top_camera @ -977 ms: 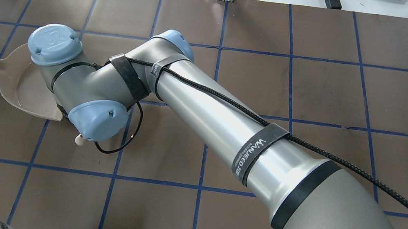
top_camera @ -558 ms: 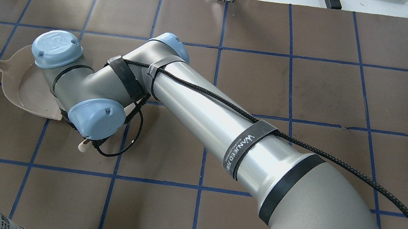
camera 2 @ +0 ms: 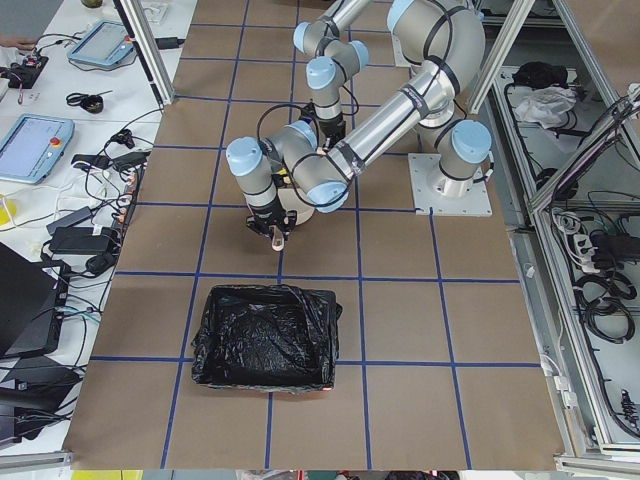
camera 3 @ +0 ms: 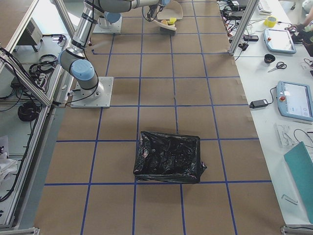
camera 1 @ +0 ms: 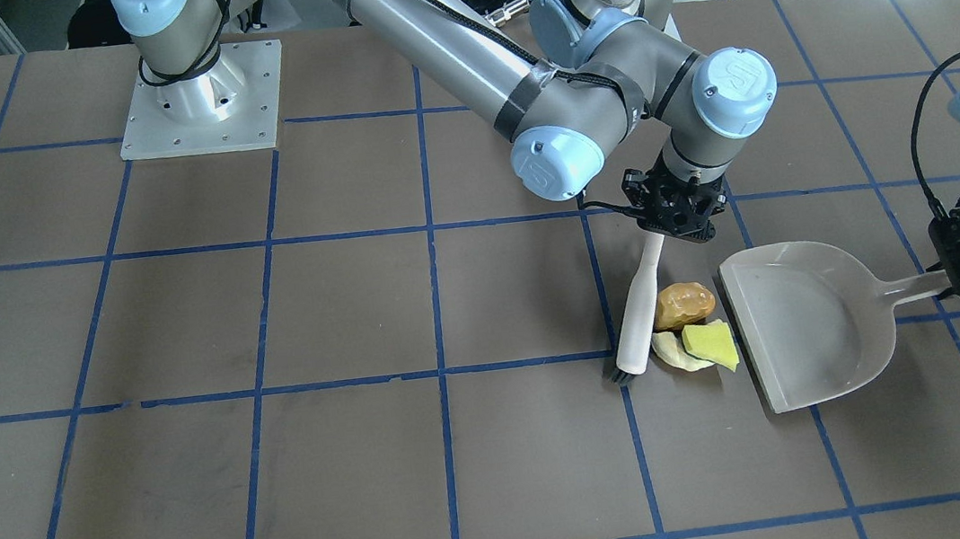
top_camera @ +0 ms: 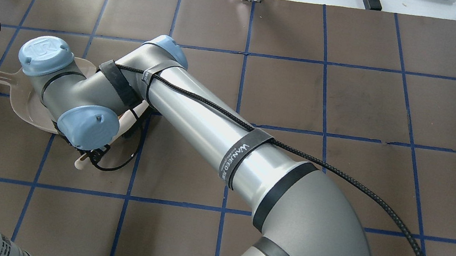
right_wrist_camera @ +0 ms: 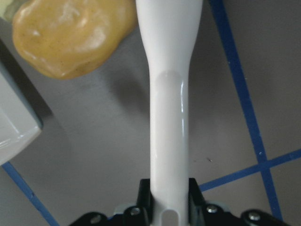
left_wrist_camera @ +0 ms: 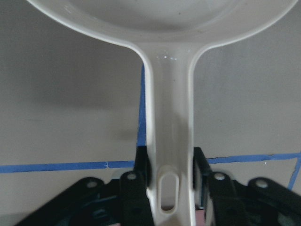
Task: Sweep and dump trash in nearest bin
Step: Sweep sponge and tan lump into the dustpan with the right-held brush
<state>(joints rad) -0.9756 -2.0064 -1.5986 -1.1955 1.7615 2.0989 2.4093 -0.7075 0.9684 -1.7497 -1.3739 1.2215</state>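
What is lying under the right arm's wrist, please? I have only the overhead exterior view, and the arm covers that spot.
Observer: The trash lies there, three pieces in a cluster between the brush and the open edge of the dustpan.
Operator: Thank you. Is any piece inside the dustpan yet?
Observer: No. The front-facing view shows the pan bare, with the yellow-green wedge the piece nearest its lip.
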